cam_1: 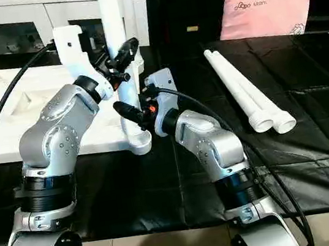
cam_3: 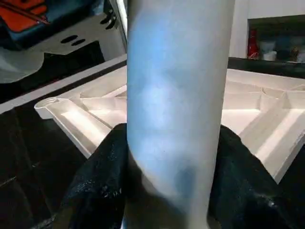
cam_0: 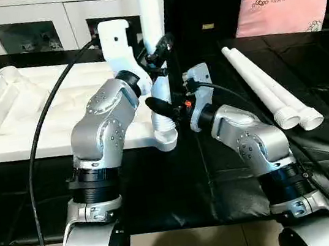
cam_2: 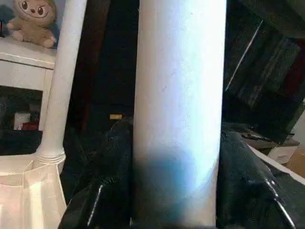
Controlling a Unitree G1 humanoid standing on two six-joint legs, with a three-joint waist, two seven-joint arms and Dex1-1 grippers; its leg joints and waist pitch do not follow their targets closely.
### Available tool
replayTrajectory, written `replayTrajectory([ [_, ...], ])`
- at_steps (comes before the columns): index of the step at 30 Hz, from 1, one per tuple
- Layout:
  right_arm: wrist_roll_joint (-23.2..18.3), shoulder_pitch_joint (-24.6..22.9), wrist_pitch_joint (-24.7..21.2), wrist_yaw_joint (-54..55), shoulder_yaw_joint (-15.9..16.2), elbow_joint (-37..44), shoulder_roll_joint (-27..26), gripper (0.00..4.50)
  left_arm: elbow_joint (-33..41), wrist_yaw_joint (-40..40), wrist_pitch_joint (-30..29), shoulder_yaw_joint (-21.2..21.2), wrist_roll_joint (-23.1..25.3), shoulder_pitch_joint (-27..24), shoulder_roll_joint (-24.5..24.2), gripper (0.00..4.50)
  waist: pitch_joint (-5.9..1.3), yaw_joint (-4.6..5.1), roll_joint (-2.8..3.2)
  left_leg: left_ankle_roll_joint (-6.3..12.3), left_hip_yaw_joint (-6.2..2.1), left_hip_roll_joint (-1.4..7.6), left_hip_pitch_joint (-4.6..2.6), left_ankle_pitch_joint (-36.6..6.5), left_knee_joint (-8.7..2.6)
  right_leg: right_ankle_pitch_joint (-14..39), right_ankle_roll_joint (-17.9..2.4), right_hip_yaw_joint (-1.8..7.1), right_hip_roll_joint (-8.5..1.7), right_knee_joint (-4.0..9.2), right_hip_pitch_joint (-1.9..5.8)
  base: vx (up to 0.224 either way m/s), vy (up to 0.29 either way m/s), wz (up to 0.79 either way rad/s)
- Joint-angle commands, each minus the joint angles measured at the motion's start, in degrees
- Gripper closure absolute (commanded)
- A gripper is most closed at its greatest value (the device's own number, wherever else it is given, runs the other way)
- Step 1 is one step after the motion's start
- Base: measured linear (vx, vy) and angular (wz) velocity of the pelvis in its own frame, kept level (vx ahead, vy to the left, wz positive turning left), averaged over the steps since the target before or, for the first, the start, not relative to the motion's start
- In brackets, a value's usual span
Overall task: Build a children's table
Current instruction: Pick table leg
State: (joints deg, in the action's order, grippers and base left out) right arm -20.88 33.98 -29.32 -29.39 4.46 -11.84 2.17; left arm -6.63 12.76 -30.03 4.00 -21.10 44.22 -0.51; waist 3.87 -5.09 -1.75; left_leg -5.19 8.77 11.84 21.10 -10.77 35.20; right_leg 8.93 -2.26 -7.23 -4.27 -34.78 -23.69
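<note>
Leg (cam_0: 154, 44) stands upright in near corner socket of upturned tabletop (cam_0: 20, 113) on counter (cam_0: 179, 182). L gripper (cam_0: 159, 54) and R gripper (cam_0: 164, 112) both clamp it, L higher. Two spare legs (cam_0: 268, 92) lie to right.

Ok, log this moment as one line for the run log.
step: seating leg | left gripper: closed on upright leg | right gripper: gripping same leg lower | tabletop: upside down | spare legs: two, lying right
</note>
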Motion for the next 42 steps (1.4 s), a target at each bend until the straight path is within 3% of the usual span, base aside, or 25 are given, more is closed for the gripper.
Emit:
replayTrajectory([
  [1, -1.02, 0.08, 0.58, -0.54, -1.24, 1.64, 0.16, 1.83, -1.20, -0.05, 0.00, 0.10, -0.58, 1.61, 0.15, 2.62, -4.66, 0.08, 0.00, 0.67, 0.20, 0.93, 0.01, -7.75, -4.09, 18.19, -2.43, 3.35, -3.86, 4.82, 3.86, 0.000, 0.000, 0.00],
  [8, 1.24, -0.21, 2.74, -2.44, -0.31, 2.50, 3.26, 1.34, -3.89, 5.39, 0.32, 0.96, -0.69, 3.23, -4.58, 2.65, -4.69, -0.02, -0.17, 0.72, 0.17, 0.87, 0.05, -6.63, -4.14, 18.38, -1.94, 3.37, -3.89, 4.67, 4.01, 0.000, 0.000, 0.00],
  [10, 0.64, 0.12, 0.81, -3.47, -0.34, 2.71, 4.46, 1.07, -4.37, 7.24, 0.43, 0.65, -0.53, 3.39, -5.89, 2.65, -4.73, -0.02, -0.04, 0.92, 0.23, 0.96, -0.03, -6.10, -4.09, 16.80, -2.70, 3.49, -3.88, 4.44, 3.96, 0.000, 0.000, 0.00],
  [11, -1.73, 0.55, -1.08, -6.25, -1.30, 2.89, 5.44, 0.99, -4.80, 9.03, -0.17, 0.60, -1.04, 3.55, -6.89, 2.65, -4.73, 0.03, -0.09, 1.04, 0.26, 0.94, -0.08, -6.32, -4.09, 16.75, -2.92, 3.49, -3.86, 4.49, 3.98, 0.000, 0.000, 0.00],
  [15, -4.08, 1.82, -2.78, -10.22, -2.26, 1.55, 7.58, 0.58, -4.74, 12.98, -2.01, 0.59, -3.43, 3.77, -8.18, 2.65, -4.76, -0.15, -0.13, 1.48, 0.30, 1.09, -0.09, -6.14, -4.06, 15.91, -4.62, 3.52, -4.02, 4.27, 4.07, 0.000, 0.000, 0.00],
  [22, -9.57, 4.77, -9.50, -21.99, -2.17, -0.26, 12.97, 0.50, -1.89, 19.14, -9.28, 1.70, -10.81, 4.57, -9.07, 2.65, -4.71, -0.41, -0.61, 2.19, 0.48, 1.06, 0.13, -5.28, -3.81, 15.87, -6.16, 3.53, -4.11, 4.10, 4.31, 0.000, 0.000, 0.00],
  [29, -10.67, 6.66, -12.27, -28.13, -0.42, -2.96, 15.36, 0.50, 0.52, 21.83, -12.68, 1.40, -14.68, 5.04, -8.84, 2.65, -4.62, -0.49, -0.86, 1.92, 0.58, 0.97, 0.23, -5.13, -3.68, 19.58, -4.86, 3.42, -4.12, 4.52, 4.19, 0.000, 0.000, 0.00],
  [42, -11.32, 7.81, -13.10, -32.32, 0.08, -5.43, 15.11, 0.50, 3.53, 23.93, -15.38, -0.99, -16.12, 4.93, -9.14, 2.65, -4.70, -0.70, -0.82, 1.52, 0.51, 1.09, 0.09, -4.83, -3.71, 18.91, -4.58, 3.36, -3.98, 4.41, 4.11, 0.000, 0.000, 0.00],
])
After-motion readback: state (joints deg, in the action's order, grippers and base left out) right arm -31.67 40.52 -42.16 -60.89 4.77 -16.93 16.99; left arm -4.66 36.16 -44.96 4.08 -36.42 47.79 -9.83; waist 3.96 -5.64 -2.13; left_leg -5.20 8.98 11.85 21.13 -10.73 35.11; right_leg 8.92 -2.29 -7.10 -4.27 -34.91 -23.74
